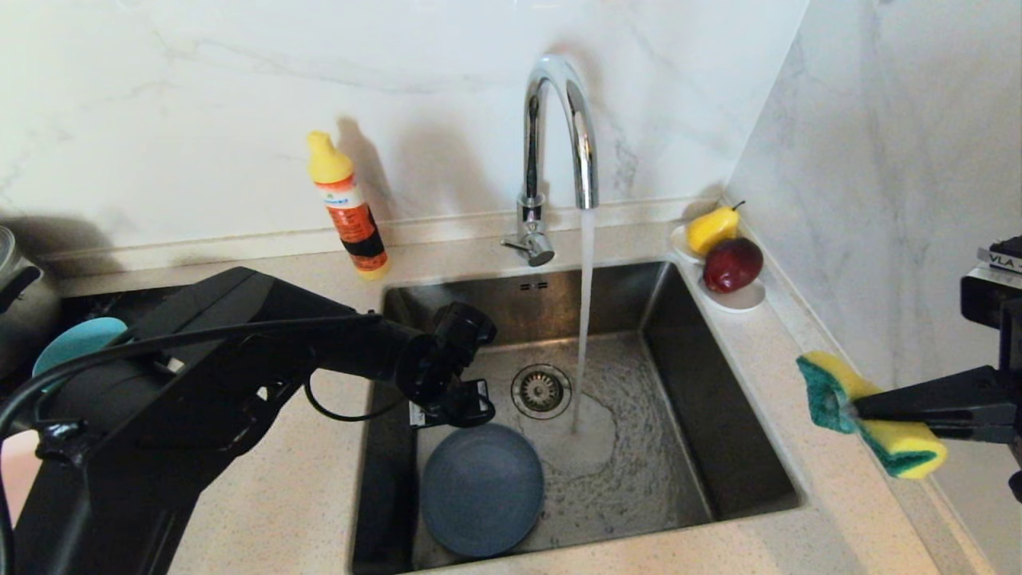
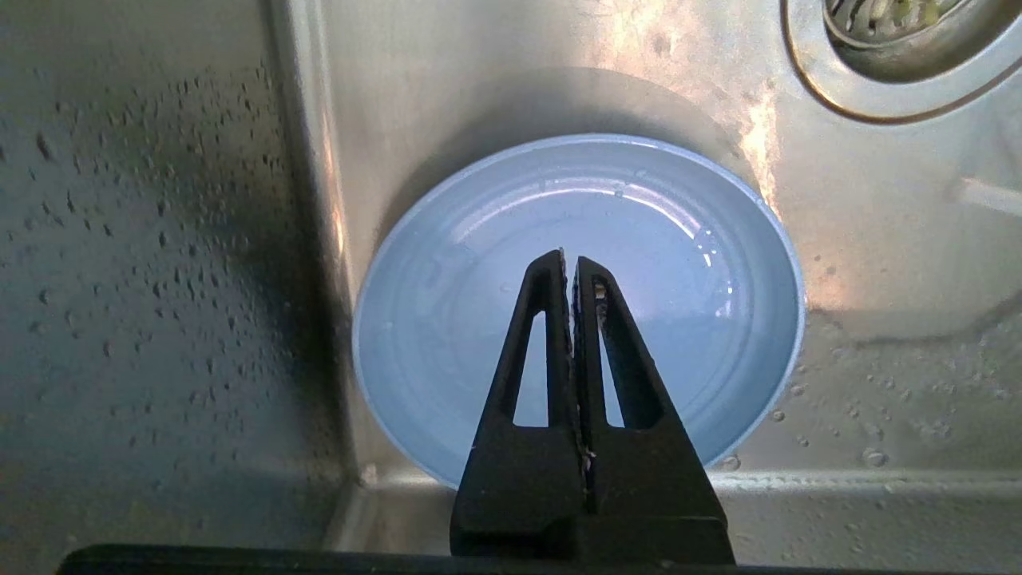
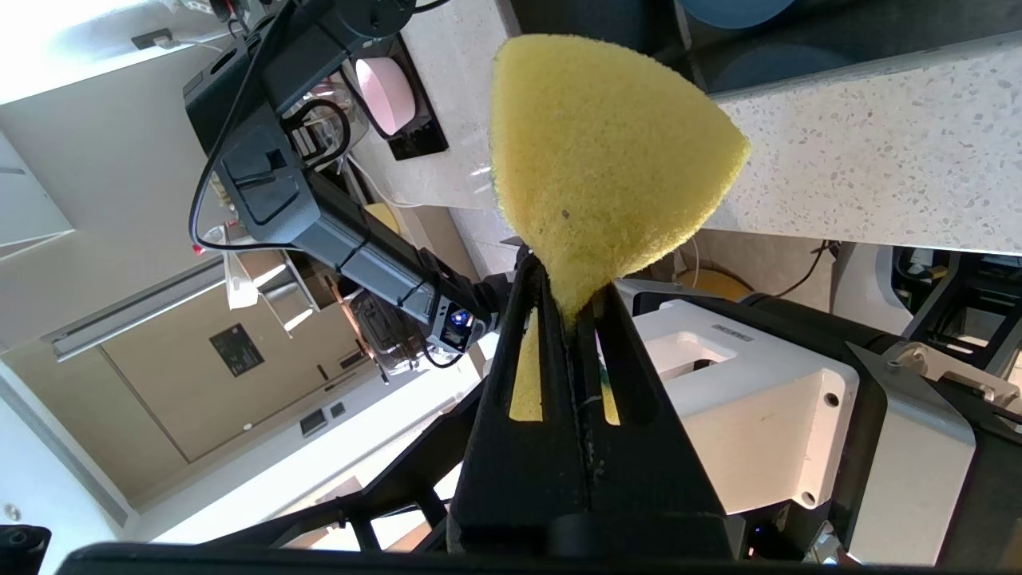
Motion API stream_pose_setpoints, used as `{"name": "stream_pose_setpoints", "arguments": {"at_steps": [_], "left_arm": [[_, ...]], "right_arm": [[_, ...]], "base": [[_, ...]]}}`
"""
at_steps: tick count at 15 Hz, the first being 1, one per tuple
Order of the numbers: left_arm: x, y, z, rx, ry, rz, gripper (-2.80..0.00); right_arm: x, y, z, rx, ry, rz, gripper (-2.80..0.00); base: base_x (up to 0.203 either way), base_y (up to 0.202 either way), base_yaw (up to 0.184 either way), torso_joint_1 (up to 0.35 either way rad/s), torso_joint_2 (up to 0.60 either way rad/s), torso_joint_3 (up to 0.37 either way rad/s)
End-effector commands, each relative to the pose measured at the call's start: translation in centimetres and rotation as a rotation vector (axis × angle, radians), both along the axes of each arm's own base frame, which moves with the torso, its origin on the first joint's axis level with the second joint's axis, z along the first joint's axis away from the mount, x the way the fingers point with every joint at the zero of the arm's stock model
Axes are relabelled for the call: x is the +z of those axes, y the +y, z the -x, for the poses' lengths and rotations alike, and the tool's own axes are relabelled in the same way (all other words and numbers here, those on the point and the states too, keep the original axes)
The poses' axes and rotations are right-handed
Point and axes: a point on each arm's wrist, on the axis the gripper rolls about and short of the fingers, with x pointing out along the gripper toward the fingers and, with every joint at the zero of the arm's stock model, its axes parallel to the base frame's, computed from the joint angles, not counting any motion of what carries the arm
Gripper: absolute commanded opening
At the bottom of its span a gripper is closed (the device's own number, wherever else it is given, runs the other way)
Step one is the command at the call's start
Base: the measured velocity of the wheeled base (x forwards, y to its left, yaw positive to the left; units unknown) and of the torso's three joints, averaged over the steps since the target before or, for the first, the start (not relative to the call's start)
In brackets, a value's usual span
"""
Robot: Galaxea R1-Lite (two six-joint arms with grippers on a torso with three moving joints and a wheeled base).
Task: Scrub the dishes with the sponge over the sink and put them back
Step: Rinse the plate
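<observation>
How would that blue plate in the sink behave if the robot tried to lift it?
The plate looks wet, so probably slippery. It lies flat on the sink floor, so its rim seems hard to catch. It looks stiff.

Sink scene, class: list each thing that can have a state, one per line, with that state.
Tap: running.
Sink: wet, drain unplugged.
Plate: lying flat in the sink.
Sponge: pinched at its middle, held above the counter.
Left gripper: shut, empty, over the plate.
Right gripper: shut on the sponge.

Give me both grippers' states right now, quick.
Left gripper: closed, empty, above the slate-blue plate in the sink.
Right gripper: closed on the sponge, off to the sink's right.
</observation>
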Motion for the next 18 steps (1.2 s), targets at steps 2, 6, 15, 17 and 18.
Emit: {"name": "stream_pose_setpoints", "arguments": {"at_steps": [2, 6, 15, 17, 18], "left_arm": [[0.2, 0.1, -0.3, -0.011, -0.011, -0.007, -2.8], [-0.5, 0.3, -1.1, -0.014, -0.008, -0.013, -2.8], [-1.3, 0.6, -1.9, -0.014, -0.005, -0.025, -2.8], [-1.3, 0.8, -1.9, -0.013, -0.005, -0.028, -2.8], [-1.3, 0.9, -2.0, -0.013, -0.006, -0.029, -2.8]], "right_arm": [[-0.2, 0.0, -0.1, 0.001, 0.014, -0.003, -2.8], [-0.7, 0.0, -0.3, 0.004, 0.036, -0.002, -2.8], [-1.1, 0.0, -0.1, 0.005, 0.045, -0.002, -2.8], [-1.2, 0.0, -0.3, 0.003, 0.028, -0.004, -2.8], [-1.2, 0.0, -0.5, 0.002, 0.022, -0.004, -2.8]], "base": [[0.0, 0.0, 0.0, 0.0, 0.0, 0.0], [0.0, 0.0, 0.0, 0.0, 0.0, 0.0], [0.0, 0.0, 0.0, 0.0, 0.0, 0.0], [0.0, 0.0, 0.0, 0.0, 0.0, 0.0], [0.0, 0.0, 0.0, 0.0, 0.0, 0.0]]}}
